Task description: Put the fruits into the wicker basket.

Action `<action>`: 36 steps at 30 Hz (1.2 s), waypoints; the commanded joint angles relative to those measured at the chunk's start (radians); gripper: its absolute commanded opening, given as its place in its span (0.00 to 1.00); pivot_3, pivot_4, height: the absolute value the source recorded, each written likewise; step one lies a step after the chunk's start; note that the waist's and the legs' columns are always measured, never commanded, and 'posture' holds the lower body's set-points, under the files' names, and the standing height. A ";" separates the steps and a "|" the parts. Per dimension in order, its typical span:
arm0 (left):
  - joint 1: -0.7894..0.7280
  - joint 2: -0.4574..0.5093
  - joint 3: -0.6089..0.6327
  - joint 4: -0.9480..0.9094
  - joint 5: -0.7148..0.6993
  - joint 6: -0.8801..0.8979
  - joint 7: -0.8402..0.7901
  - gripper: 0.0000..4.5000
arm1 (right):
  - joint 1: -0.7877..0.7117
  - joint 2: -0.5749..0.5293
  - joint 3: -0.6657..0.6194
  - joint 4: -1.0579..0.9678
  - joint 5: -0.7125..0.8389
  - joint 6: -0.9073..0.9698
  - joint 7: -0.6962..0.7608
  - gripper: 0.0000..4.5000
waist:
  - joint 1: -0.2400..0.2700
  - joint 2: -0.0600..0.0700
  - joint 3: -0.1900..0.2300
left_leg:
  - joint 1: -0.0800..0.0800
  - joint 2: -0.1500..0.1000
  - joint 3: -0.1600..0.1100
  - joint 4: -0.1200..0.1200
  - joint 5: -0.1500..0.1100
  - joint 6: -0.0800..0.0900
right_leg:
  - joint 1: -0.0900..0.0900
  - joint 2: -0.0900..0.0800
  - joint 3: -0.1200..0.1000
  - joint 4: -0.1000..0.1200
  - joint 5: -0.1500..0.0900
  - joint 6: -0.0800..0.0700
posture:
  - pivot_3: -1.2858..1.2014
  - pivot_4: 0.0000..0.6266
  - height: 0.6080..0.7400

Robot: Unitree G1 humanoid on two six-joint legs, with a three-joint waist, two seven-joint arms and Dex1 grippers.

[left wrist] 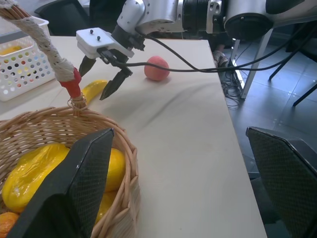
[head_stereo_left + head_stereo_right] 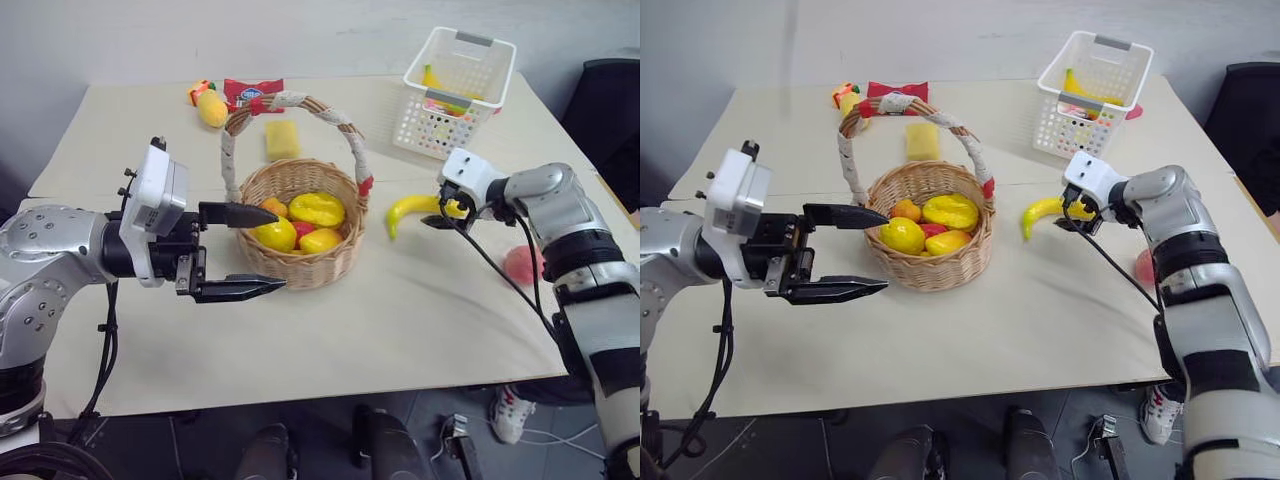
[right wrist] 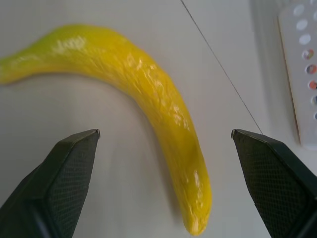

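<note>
Seeing my right end effector (image 2: 440, 212) spread wide over banana (image 2: 410, 209) on table (image 2: 400, 310), right of wicker basket (image 2: 300, 262). Peach (image 2: 523, 264) near table edge. Left end effector (image 2: 262, 250) wide, empty.

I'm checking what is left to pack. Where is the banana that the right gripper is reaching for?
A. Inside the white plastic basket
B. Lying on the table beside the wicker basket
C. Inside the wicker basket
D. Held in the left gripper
B: the banana lies on the table beside the wicker basket, with the open right gripper over it.
</note>
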 commanded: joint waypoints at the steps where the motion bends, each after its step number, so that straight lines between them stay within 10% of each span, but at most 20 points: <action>1: 0.006 0.003 0.034 -0.031 0.004 -0.024 0.019 1.00 | -0.046 0.023 -0.016 0.096 -0.037 -0.042 -0.034 0.90 | -0.001 0.000 0.000 | 0.000 0.000 0.000 0.000 0.000 0.000 | 0.000 0.000 0.000 0.000 0.000 0.000 | 0.52 0.24 1.00; 13: 0.018 0.020 0.063 -0.004 0.018 -0.047 0.022 1.00 | -0.036 0.026 -0.138 0.138 -0.002 -0.012 0.092 0.07 | -0.004 0.000 0.000 | 0.001 0.001 -0.001 0.000 0.001 -0.001 | 0.001 0.001 0.000 0.001 0.000 0.000 | 0.52 0.24 1.00; 20: 0.105 0.055 0.229 0.037 -0.044 0.011 0.023 1.00 | 0.280 -0.141 -0.227 -0.547 0.205 0.315 0.471 0.07 | 0.010 0.001 0.000 | -0.001 0.002 -0.003 0.000 0.001 -0.002 | 0.001 0.003 0.000 -0.001 0.000 0.000 | 0.52 0.24 1.00; 25: 0.174 0.098 0.299 0.052 -0.021 0.003 0.003 1.00 | 0.491 -0.222 -0.335 -1.140 0.407 0.760 0.444 0.07 | 0.008 0.004 0.002 | 0.000 0.002 -0.004 0.002 0.001 -0.002 | 0.002 0.003 0.000 0.001 0.000 0.000 | 0.52 0.24 1.00; 36: 0.159 0.109 0.294 0.059 -0.033 0.002 -0.003 1.00 | 0.147 0.226 -0.267 -1.315 0.575 1.092 0.043 0.07 | 0.009 0.003 0.002 | -0.002 0.003 0.003 0.002 0.001 -0.010 | -0.013 0.006 0.004 0.018 -0.006 -0.012 | 0.52 0.24 1.00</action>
